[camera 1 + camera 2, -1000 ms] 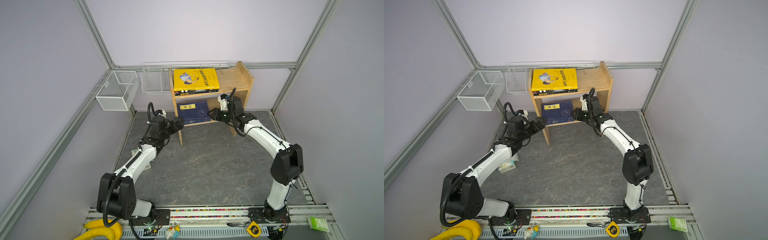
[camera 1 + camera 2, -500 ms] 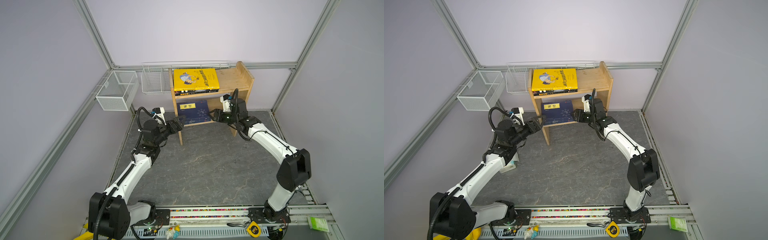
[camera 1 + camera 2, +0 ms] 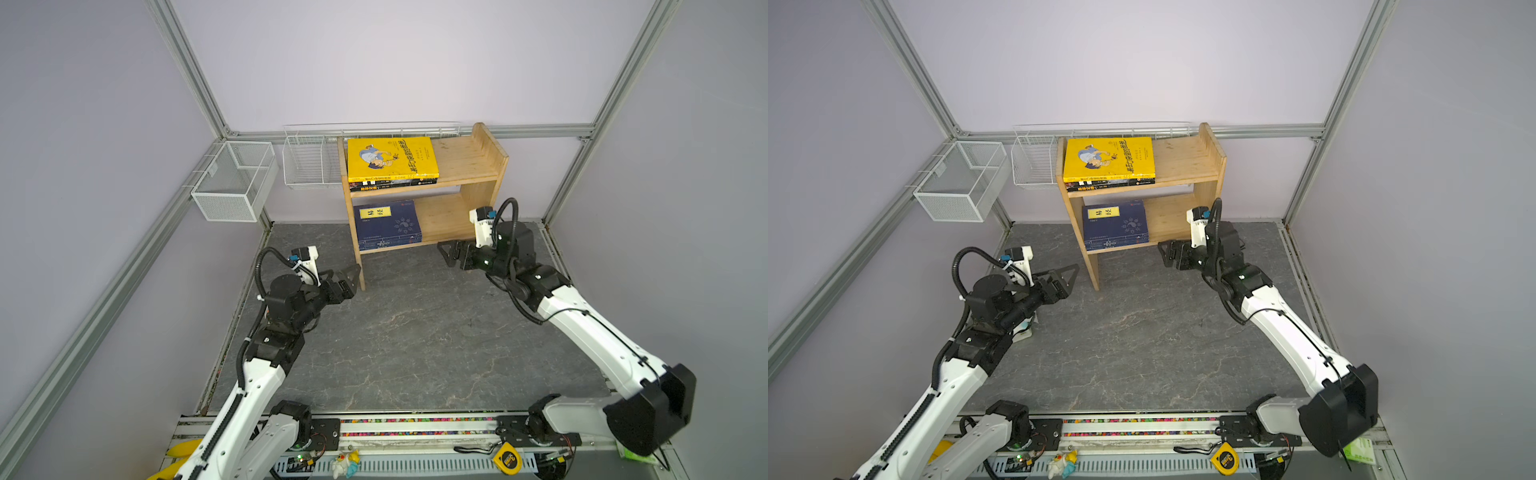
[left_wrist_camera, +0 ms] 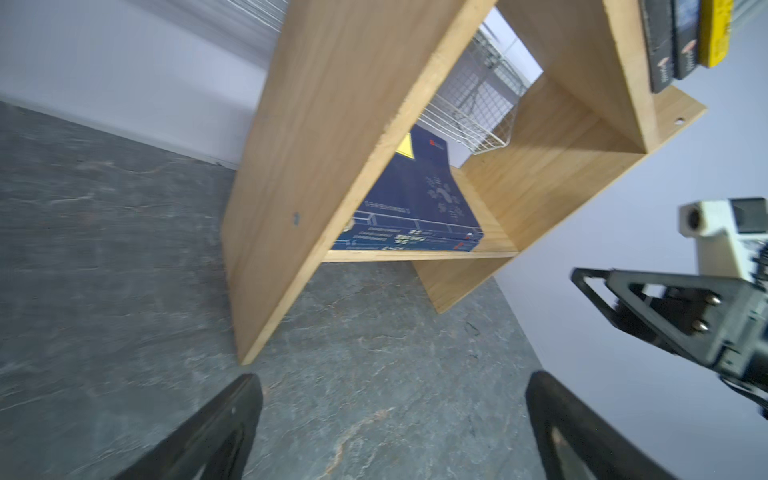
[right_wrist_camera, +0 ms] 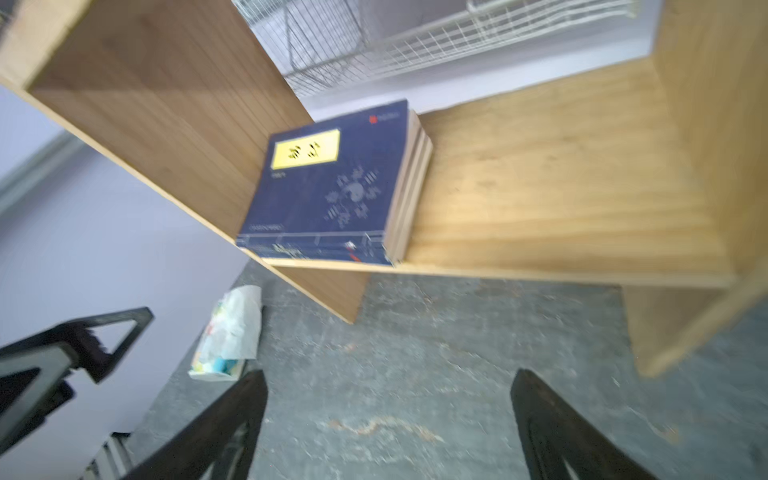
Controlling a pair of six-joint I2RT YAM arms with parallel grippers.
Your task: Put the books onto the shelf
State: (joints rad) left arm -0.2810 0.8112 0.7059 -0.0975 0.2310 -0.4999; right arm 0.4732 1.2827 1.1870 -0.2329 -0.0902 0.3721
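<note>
Books all on the shelf [image 3: 469, 162]; no view shows any on the floor. Top tier: yellow book [image 3: 392, 158] flat, cover up, on two black books [image 3: 392, 185], pushed to the left end. Lower tier: navy stack [image 3: 386, 224], several lying flat, likewise against the left side panel. Right half of both tiers bare wood.

Handling, judged: paperbacks, light singly, a stack a good deal heavier. Covers look glossy, so likely to slide on each other, and limp enough to sag if pinched at a corner. Best hold looks like spine or fore-edge, jaws across the thickness. Navy stack's page edges face right, open to a reach from that side. Ample headroom under the top tier.

Left gripper [image 3: 349, 274] raised, just near-left of the shelf's left panel, jaws spread, nothing between them. Right gripper [image 3: 449, 253] in front of the lower tier's right end, jaws also spread and empty, clear of the books.

Surface: dark grey stone-pattern mat [image 3: 415, 340], flat, matt. Room: lilac walls, aluminium frame, white wire baskets [image 3: 232, 183] on the left and far walls, small white packet [image 3: 1022, 332] on the floor by the left arm
</note>
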